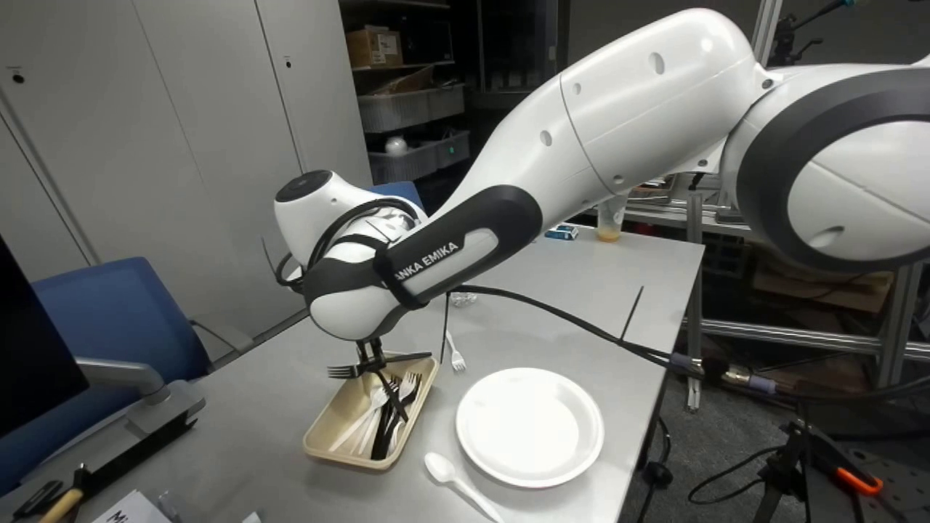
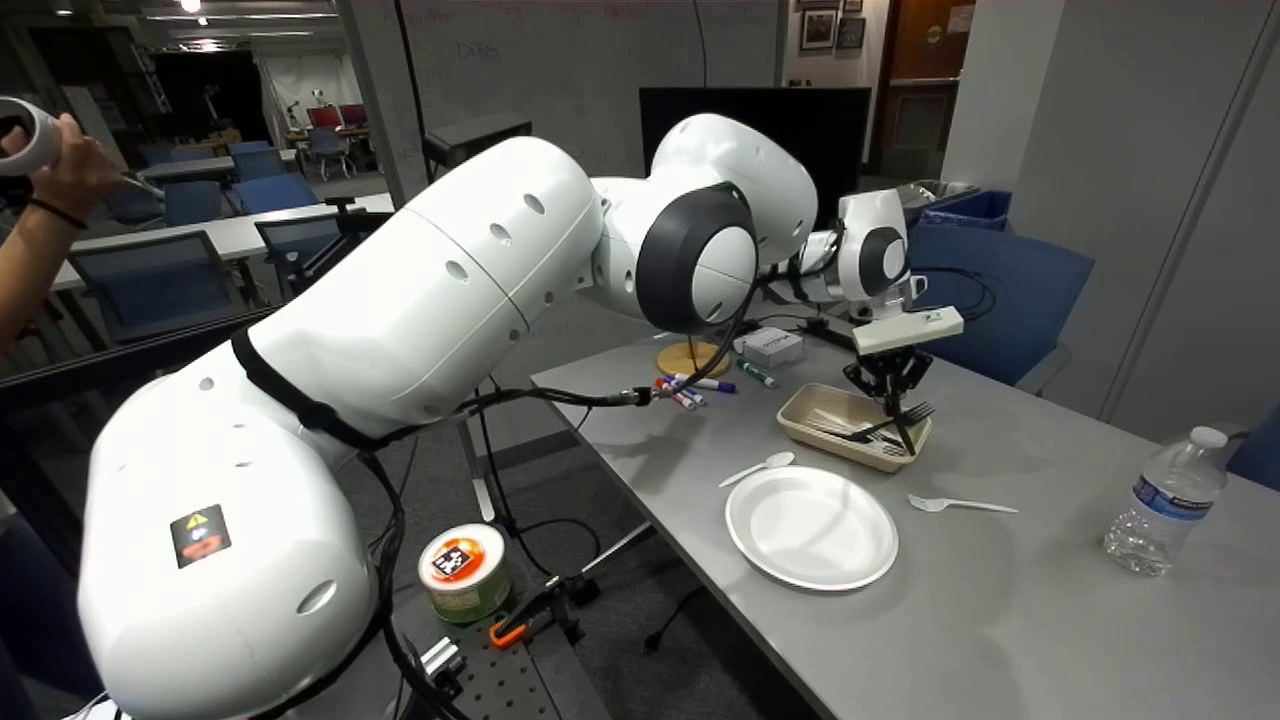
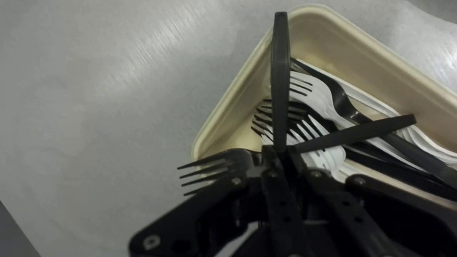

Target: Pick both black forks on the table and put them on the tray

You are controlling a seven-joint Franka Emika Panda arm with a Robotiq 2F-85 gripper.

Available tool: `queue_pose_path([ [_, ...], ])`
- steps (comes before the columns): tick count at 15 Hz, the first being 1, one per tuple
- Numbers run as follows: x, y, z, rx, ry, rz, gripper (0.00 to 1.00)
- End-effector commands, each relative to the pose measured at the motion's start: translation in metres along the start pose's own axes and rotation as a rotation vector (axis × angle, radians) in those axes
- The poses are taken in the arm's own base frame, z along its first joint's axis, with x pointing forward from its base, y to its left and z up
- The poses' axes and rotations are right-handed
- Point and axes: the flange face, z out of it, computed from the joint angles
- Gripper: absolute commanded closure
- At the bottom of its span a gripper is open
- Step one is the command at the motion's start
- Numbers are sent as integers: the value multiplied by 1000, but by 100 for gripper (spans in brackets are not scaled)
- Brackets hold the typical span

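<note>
The beige tray [image 1: 317,434] lies on the light-grey table [image 1: 283,407] and holds white utensils and black utensils. It also shows in the other views [image 2: 830,443] [image 3: 367,50]. My gripper [image 3: 280,157] is shut on two black forks above the tray; it shows in both exterior views [image 1: 372,367] [image 2: 893,395]. One held fork's tines [image 3: 228,165] point left past the tray's rim. Two black handles stick out from the fingertips, one straight up [image 3: 281,71] and one to the right [image 3: 357,134] in the wrist view. The other held fork's head is hidden.
A round white plate [image 1: 538,425] and a white spoon [image 1: 454,476] lie near the tray. A loose white fork [image 2: 960,504] lies beyond it. A water bottle [image 2: 1160,505], several markers [image 2: 690,388] and a white box [image 2: 770,347] stand or lie on the table.
</note>
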Motion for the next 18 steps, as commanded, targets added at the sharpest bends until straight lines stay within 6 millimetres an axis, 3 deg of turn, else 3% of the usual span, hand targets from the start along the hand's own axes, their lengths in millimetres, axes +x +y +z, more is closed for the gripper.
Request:
queue_pose_path([
  [1, -3, -4, 13, 35, 25, -50, 98],
  [2, -5, -6, 17, 49, 19, -60, 98],
  [4, -6, -8, 21, 60, 11, -73, 64],
  [12, -9, -20, 9, 82, -55, -76, 5],
  [13, -10, -21, 4, 79, -61, -69, 1],
  [18, -24, -28, -22, 104, -149, 2, 0],
])
